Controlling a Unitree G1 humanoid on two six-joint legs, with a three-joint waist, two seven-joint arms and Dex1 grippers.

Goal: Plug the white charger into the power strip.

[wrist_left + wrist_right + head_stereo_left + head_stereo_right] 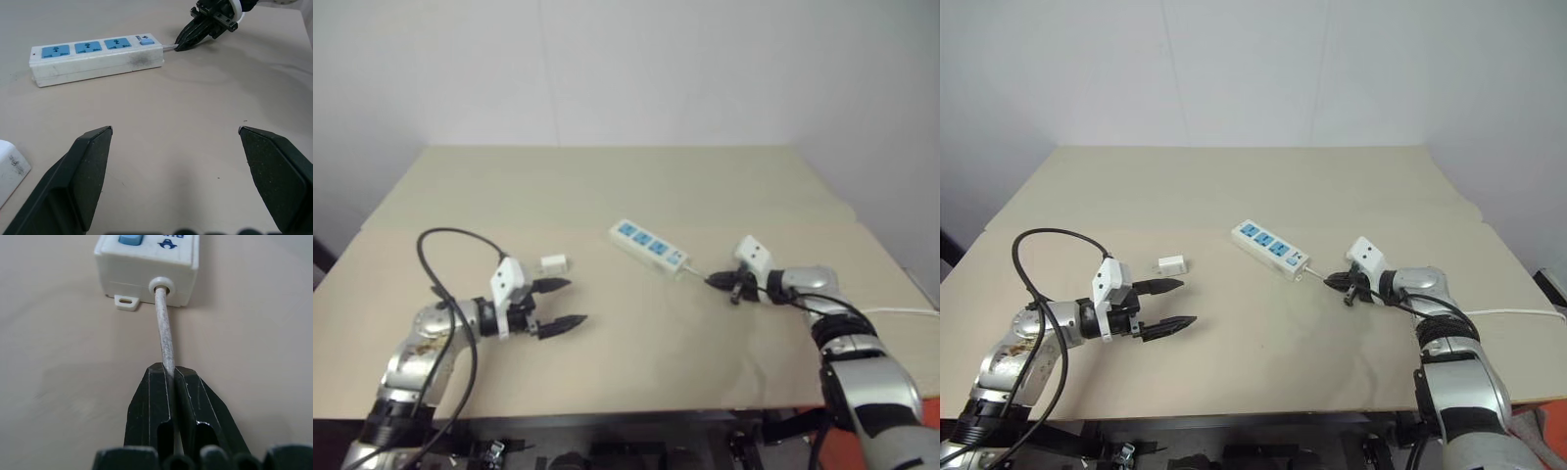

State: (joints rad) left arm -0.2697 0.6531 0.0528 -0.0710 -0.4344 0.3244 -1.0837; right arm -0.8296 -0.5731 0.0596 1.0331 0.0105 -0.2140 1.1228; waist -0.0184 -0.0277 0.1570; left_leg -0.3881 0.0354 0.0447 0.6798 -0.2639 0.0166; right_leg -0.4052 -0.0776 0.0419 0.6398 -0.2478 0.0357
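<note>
The power strip [649, 246], a long white bar with three blue socket panels, lies flat near the middle of the table. Its thin white cord [164, 333] leaves the switch end, and my right gripper [713, 282] is shut on that cord a short way from the strip. The white charger [554, 263] lies on the table to the left of the strip, just beyond my left gripper [564, 303]. The left gripper is open, its fingers [88, 169] spread wide with nothing between them, pointing toward the strip.
The cord [901, 311] runs on past my right arm toward the table's right edge. A black cable [445, 257] loops above my left arm. The tan table [607, 186] spreads out behind the strip to a white wall.
</note>
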